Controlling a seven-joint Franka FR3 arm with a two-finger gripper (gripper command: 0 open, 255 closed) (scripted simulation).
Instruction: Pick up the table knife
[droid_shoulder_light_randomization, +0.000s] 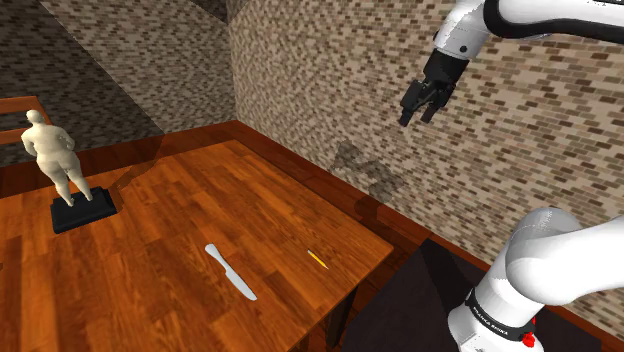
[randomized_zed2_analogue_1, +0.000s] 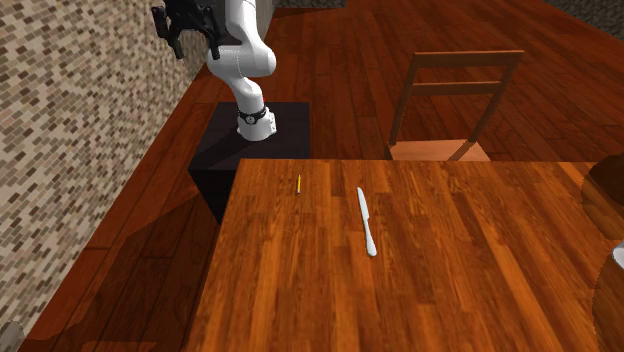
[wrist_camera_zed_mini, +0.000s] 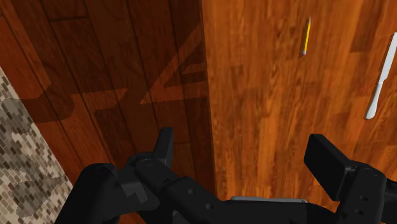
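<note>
Task not started: the knife (droid_shoulder_light_randomization: 231, 271) lies flat on the table (droid_shoulder_light_randomization: 200, 190), apart from a pencil (droid_shoulder_light_randomization: 317, 259). The gripper (droid_shoulder_light_randomization: 420, 105) hangs high beside the brick wall (droid_shoulder_light_randomization: 330, 70), off the table edge, fingers apart and empty. Approach, descent and grasp are all left.

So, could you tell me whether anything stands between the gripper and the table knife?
Nothing visible does. The open gripper hangs high in the air beside the table's edge, and the knife lies flat on bare wood. A small yellow pencil lies apart from the knife, nearer that edge, and looks too flat to block a descent.
</note>
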